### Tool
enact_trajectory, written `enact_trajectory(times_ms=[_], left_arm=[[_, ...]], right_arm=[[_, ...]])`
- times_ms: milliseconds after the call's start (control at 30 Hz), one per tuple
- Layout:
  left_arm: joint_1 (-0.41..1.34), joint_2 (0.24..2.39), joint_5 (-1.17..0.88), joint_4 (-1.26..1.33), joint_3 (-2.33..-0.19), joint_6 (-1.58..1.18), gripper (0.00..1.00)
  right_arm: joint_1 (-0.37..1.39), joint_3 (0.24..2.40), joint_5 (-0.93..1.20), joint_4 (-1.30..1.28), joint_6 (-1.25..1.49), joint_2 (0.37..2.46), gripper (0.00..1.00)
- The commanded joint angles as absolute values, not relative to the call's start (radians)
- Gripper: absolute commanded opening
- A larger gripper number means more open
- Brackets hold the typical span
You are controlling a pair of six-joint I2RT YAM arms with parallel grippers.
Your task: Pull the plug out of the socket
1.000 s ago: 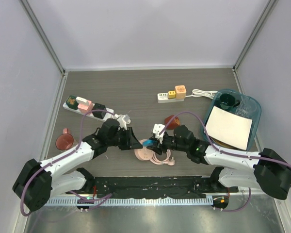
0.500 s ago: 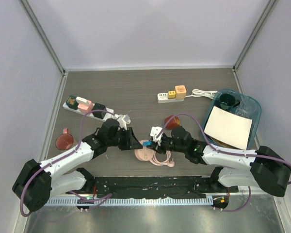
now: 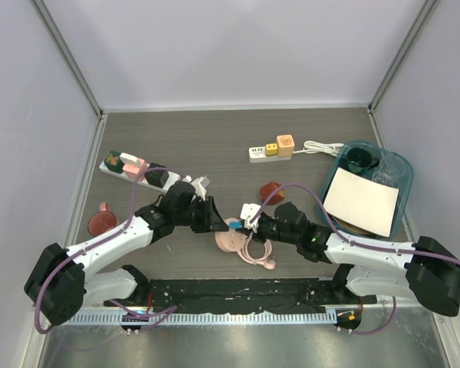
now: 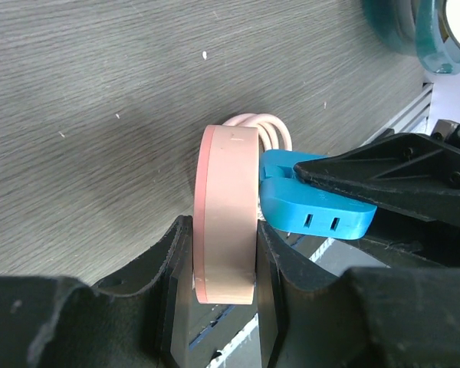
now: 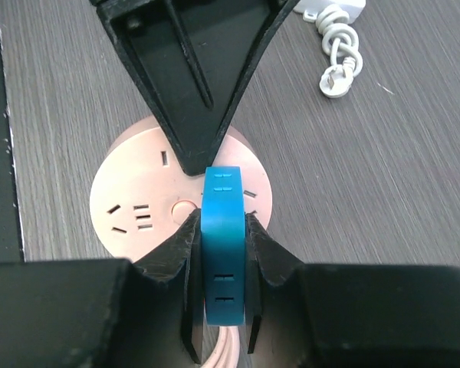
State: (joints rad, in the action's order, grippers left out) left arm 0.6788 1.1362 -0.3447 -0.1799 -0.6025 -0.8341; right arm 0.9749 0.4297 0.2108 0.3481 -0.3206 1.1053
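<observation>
Grey wood-grain table (image 3: 215,138) inside a white-walled booth. A white power strip (image 3: 270,150) lies at the back and a blue bin (image 3: 399,170) at the right, both well apart from the work.

The work is at centre front, between the 2 arms. The round pink socket (image 3: 230,244) is there with the blue plug (image 4: 314,208) seated in its face. The left gripper (image 3: 213,218) pinches the socket across its thickness, 1 finger on each flat face, near the rim. The right gripper (image 3: 251,224) has its 2 fingers pressed against the plug's broad sides, w/ no gap showing in the right wrist view.

Key relation: the plug stands straight out of the socket face, so we judge its long axis, and the pull, to run square to that face and away from the left gripper. The right arm has the plug, so the pull is its job; the left only needs to hold the disc firm.

Hard to make out: the pins and the seam btw plug and socket are hidden, so we can't tell how deep it sits. From above, the plug shows small between the 2 grippers. The pink cord (image 3: 254,253) is partly under the right arm. The socket is lifted off the table.
</observation>
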Motion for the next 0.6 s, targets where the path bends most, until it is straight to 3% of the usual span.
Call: enact_trajectory(times_ms=[0,300,567], left_arm=[[0.666,1.177,-0.199,-0.273,-0.640,-0.816,0.00],[0.666,1.201,-0.158,-0.293,-0.641,-0.793,0.00],[0.666,1.230,-0.163,-0.279,-0.647,-0.795,0.00]], right_arm=[[1.015,0.460,0.172,0.371,-0.380,1.051,0.01],[1.043,0.463,0.115,0.334,-0.451,0.997,0.01],[1.049,0.506,0.209,0.281,-0.427,1.023,0.01]])
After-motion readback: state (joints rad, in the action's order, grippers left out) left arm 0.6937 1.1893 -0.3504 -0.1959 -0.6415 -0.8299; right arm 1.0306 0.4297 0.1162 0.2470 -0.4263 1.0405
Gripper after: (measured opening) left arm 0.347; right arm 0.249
